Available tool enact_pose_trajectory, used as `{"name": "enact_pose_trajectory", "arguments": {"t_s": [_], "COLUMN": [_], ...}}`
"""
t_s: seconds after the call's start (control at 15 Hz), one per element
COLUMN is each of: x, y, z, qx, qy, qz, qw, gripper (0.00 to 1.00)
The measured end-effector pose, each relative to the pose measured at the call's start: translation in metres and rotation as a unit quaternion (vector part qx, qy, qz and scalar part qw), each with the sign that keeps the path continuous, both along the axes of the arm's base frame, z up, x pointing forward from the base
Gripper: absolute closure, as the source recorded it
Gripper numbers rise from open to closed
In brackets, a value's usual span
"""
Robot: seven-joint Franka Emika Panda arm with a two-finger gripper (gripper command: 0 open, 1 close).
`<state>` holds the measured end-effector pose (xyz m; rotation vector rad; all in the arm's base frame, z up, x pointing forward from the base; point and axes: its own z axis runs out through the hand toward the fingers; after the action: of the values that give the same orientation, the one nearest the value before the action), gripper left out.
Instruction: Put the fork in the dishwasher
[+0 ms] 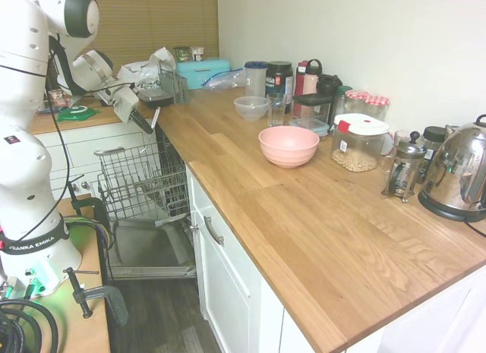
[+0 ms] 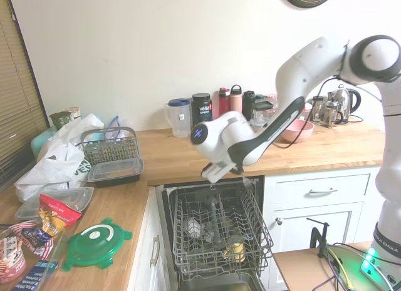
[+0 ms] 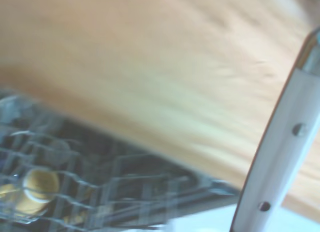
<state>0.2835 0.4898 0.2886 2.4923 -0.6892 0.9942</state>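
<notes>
Your jaws (image 1: pixel 144 124) are closed on the fork (image 1: pixel 154 119), and you can see its pale handle sticking up beside the dark fingers. In the wrist view the fork (image 3: pixel 280 152) shows as a white handle with two small rivets, in front of blurry wood. The jaws (image 2: pixel 216 173) hang just above the dishwasher (image 2: pixel 216 241), right at the edge of the worktop (image 1: pixel 319 209). The dishwasher (image 1: pixel 140 216) is open and its grey wire rack (image 2: pixel 219 225) is pulled out. A few things sit in the rack, one of them yellow. Out on the worktop, well away from the jaws, sit a pink bowl (image 1: pixel 288 145), a clear bowl (image 1: pixel 251 108) and a shiny kettle (image 1: pixel 458 171). A small grey cutlery basket (image 2: pixel 109 146) sits near the corner
</notes>
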Motion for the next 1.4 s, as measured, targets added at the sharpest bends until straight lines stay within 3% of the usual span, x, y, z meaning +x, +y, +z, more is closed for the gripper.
{"name": "enact_pose_trajectory", "arguments": {"t_s": [0.27, 0.6, 1.0, 1.07, 1.4], "x": [0.005, 0.007, 0.01, 0.011, 0.019], "y": [0.036, 0.027, 0.022, 0.022, 0.022], "z": [-0.048, -0.12, -0.148, -0.15, -0.155], "qx": [-0.02, -0.08, -0.117, -0.119, -0.132], "qy": [0.007, 0.011, 0.019, 0.022, 0.036], "qz": [-0.001, -0.004, -0.01, -0.012, -0.027], "qw": [0.9998, 0.9967, 0.9929, 0.9925, 0.9902], "gripper": [1.0, 1.0, 1.0, 0.0, 0.0]}}
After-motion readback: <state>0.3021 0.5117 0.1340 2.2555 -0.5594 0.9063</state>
